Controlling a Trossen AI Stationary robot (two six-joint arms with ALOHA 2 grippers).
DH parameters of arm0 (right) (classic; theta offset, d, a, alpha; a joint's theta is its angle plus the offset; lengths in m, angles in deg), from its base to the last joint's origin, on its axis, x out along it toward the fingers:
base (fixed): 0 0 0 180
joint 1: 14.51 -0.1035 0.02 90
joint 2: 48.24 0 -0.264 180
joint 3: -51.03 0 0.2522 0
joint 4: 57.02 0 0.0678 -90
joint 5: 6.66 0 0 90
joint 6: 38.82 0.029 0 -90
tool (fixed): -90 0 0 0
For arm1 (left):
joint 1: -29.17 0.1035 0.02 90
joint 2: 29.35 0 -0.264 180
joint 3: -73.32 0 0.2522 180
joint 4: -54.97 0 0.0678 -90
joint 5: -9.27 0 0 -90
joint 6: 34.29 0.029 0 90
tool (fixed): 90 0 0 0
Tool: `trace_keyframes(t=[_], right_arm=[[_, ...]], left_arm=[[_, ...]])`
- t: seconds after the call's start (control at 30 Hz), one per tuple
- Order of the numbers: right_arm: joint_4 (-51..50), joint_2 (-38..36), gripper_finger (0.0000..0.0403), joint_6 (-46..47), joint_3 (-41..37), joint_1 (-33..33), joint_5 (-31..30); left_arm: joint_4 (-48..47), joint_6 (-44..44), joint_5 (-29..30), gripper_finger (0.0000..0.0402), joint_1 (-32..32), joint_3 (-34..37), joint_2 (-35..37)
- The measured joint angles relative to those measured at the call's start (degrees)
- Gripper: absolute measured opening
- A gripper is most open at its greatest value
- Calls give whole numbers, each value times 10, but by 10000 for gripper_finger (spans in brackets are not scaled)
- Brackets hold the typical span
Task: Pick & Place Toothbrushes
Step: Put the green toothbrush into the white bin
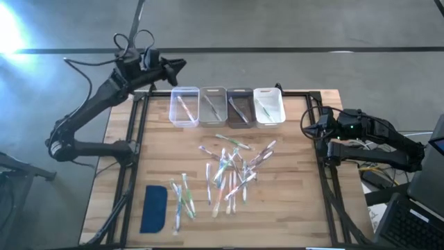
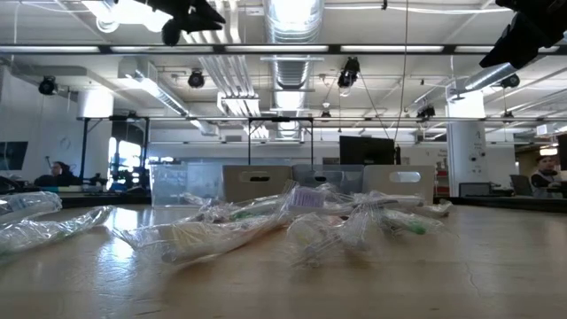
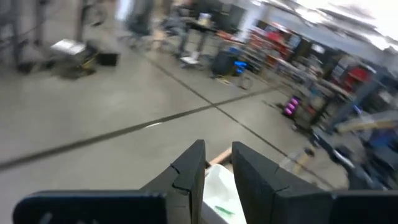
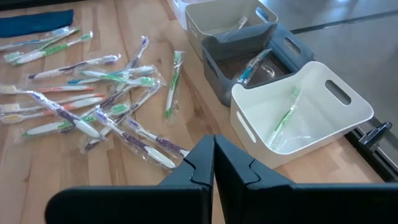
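Several wrapped toothbrushes [image 1: 229, 170] lie flat in a loose heap on the middle of the wooden table [image 1: 298, 208], also in the right wrist view [image 4: 99, 99]. A few more [image 1: 184, 198] lie near the front left. My left gripper [image 1: 182, 64] is raised high by the far left bin [image 1: 184, 123], pointing level, and is narrowly open [image 3: 217, 149] with nothing plainly between the fingers. A white patch with a green streak shows through the gap. My right gripper [image 1: 310, 129] waits shut [image 4: 214, 140] at the table's right edge, clear of everything.
Four small bins stand in a row along the far edge: clear, beige [image 1: 211, 123], dark grey [image 1: 239, 123] and white [image 1: 269, 122], each with a toothbrush or two lying inside. A flat dark-blue pad [image 1: 154, 208] lies at the front left. A black frame edges the table.
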Motion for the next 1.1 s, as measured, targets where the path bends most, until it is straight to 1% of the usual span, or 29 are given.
trace_keyframes(t=[0.1, 0.2, 0.27, 0.4, 0.63, 0.83, 0.87, 0.93, 1.1], right_arm=[[0, 0, 8, 0, 0, 0, 0], [0, 0, 8, 0, 0, 0, 0], [0, 0, 8, 0, 0, 0, 0], [0, 0, 8, 0, 0, 0, 0], [0, 0, 8, 0, 0, 0, 0], [0, 0, 8, 0, 0, 0, 0], [0, 0, 8, 0, 0, 0, 0], [0, 0, 8, 0, 0, 0, 0], [0, 0, 8, 0, 0, 0, 0]], left_arm=[[-2, 50, -62, 85, 0, 0, 12], [-3, 82, -121, 85, -4, 0, 28], [-10, 103, -134, 85, -10, 0, 42], [-41, 145, -135, 85, -23, 0, 70], [-59, 192, -66, 84, -87, 18, 112], [-53, 233, 48, 64, -159, 46, 148], [-53, 244, 59, 61, -167, 49, 150], [-40, 250, 69, 55, -177, 59, 153], [-3, 241, 80, 48, -181, 86, 154]])
